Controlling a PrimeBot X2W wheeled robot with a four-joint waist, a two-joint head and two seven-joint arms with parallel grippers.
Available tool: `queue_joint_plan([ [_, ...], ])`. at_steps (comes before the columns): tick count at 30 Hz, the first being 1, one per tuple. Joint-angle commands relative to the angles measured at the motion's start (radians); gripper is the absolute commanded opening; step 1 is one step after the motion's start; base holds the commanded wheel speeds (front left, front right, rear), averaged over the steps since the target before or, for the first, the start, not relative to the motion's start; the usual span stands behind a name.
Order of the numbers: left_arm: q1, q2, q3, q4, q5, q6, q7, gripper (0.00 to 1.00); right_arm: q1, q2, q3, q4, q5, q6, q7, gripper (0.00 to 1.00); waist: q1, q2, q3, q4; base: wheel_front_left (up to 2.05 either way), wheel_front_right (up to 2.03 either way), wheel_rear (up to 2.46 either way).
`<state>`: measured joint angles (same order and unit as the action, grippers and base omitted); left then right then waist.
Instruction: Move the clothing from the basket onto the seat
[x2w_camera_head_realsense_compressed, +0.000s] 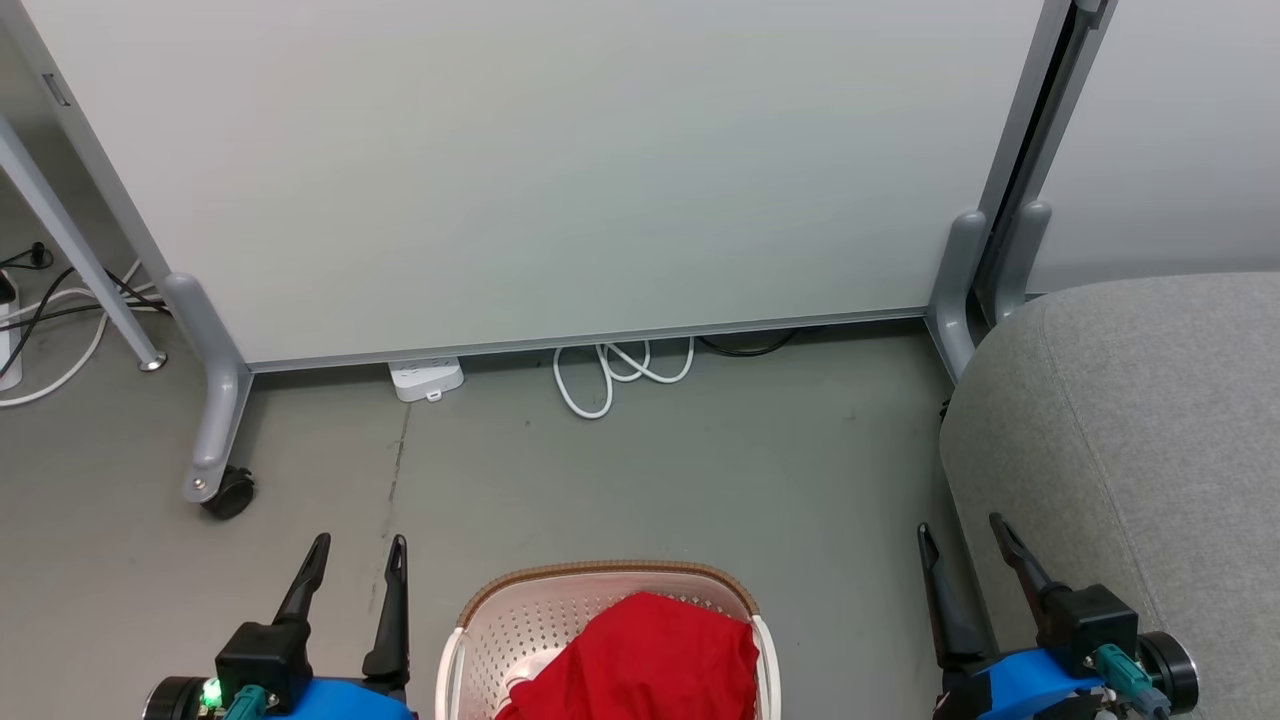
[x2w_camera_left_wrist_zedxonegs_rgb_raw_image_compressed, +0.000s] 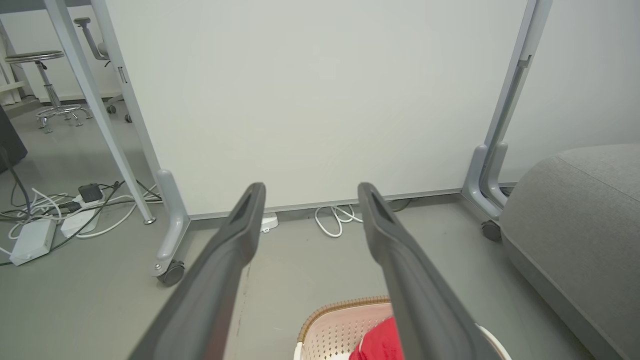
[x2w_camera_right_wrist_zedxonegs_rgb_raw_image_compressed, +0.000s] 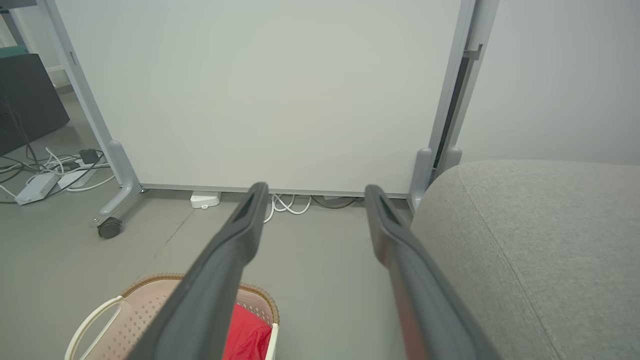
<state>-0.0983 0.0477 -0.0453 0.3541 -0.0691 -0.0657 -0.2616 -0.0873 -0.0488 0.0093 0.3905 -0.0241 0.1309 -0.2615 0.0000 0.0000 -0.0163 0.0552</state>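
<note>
At the 6 o'clock edge of the head view, the basket (x2w_camera_head_realsense_compressed: 600, 574) stands on the floor (x2w_camera_head_realsense_compressed: 700, 470) with the red clothing (x2w_camera_head_realsense_compressed: 650, 660) heaped inside it. The seat (x2w_camera_head_realsense_compressed: 1130, 420) lies from 3 to 5 o'clock, apart from the basket. The left end effector (x2w_camera_head_realsense_compressed: 359, 543) is at 7 o'clock, just beside the basket, its fingers spread wide and holding nothing. The right end effector (x2w_camera_head_realsense_compressed: 961, 526) is at 5 o'clock, between basket and seat, likewise spread wide and empty. A pale partition panel (x2w_camera_head_realsense_compressed: 560, 170) spans 12 o'clock, with a power strip (x2w_camera_head_realsense_compressed: 427, 379) and a looped white cable (x2w_camera_head_realsense_compressed: 620, 370) at its foot.

In the left wrist view, the spread fingers frame the panel and bare floor. The basket and clothing sit at 6 o'clock, partly behind one finger. The seat is at 4 o'clock.

In the right wrist view, the basket with the clothing is at 7 o'clock, partly behind one finger. The seat lies from 3 to 5 o'clock.
</note>
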Motion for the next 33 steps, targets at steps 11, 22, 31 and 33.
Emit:
queue_joint_plan([
  [11,-0.003,0.005,-0.001,0.021,-0.025,-0.006,-0.005,1.0,0.003,-0.003,0.002,0.009,0.008,0.0,-0.006,1.0,0.0,0.0,0.0,0.002,0.0,0.0,0.0],
  [22,-0.027,0.005,-0.013,0.049,-0.021,-0.017,-0.005,1.0,-0.006,-0.003,0.005,0.01,0.015,0.0,-0.006,1.0,0.0,0.0,0.012,-0.005,0.0,0.0,0.0],
  [31,-0.162,0.02,-0.069,0.154,0.019,-0.05,-0.004,1.0,-0.058,-0.002,0.023,-0.01,0.008,0.0,-0.005,1.0,0.0,0.0,0.105,-0.055,0.0,0.0,0.0],
  [33,-0.205,0.028,-0.087,0.186,0.025,-0.054,-0.004,1.0,-0.079,-0.002,0.028,-0.016,0.006,0.0,-0.005,1.0,0.0,0.0,0.144,-0.073,0.0,0.0,0.0],
])
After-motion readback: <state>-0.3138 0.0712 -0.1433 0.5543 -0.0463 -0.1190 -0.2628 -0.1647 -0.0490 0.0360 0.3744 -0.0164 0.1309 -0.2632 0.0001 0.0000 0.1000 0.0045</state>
